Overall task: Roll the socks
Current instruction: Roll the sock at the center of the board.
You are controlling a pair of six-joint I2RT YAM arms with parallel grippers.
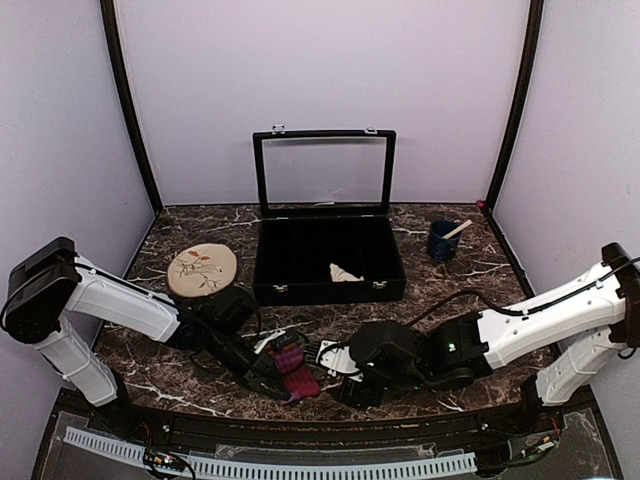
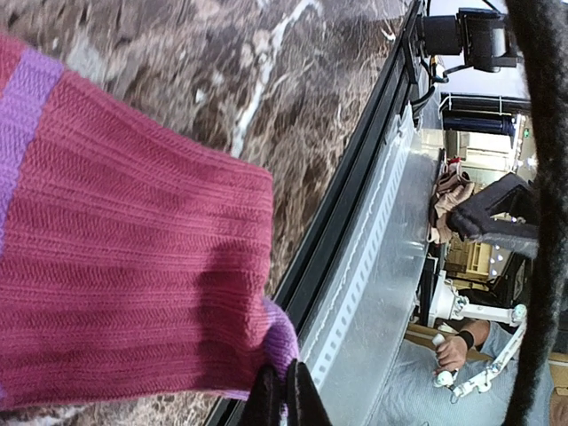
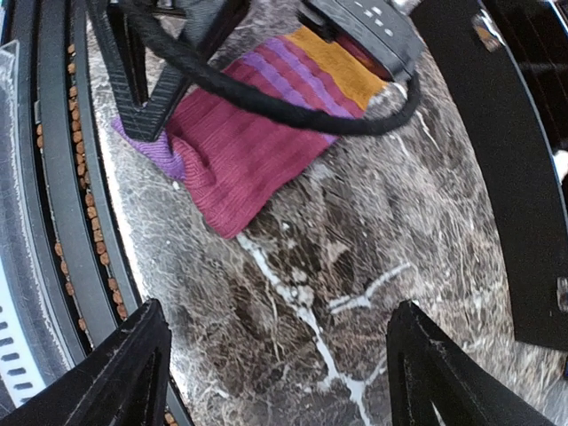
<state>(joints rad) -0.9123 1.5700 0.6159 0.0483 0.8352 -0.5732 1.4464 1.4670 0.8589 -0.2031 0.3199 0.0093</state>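
Note:
The maroon-purple sock (image 1: 297, 376) lies flat on the marble near the front edge. In the right wrist view its orange end (image 3: 342, 62) points away and its maroon body (image 3: 248, 151) spreads toward me. My left gripper (image 1: 272, 372) is shut on the sock's purple corner (image 2: 282, 342); its jaws (image 2: 284, 401) pinch the fabric at the bottom of the left wrist view. My right gripper (image 1: 335, 375) is open and empty (image 3: 284, 373), just right of the sock, over bare marble. A small cream piece (image 1: 345, 272) lies in the black box; I cannot tell whether it is the cream-beige sock.
A black compartment box (image 1: 275, 262) with its glass lid raised stands at mid-table. A tan oval mat with a leaf drawing (image 1: 202, 268) lies left of it. A blue cup with a stick (image 1: 443, 240) stands at the back right. The table's front rail (image 1: 300, 430) runs just below the sock.

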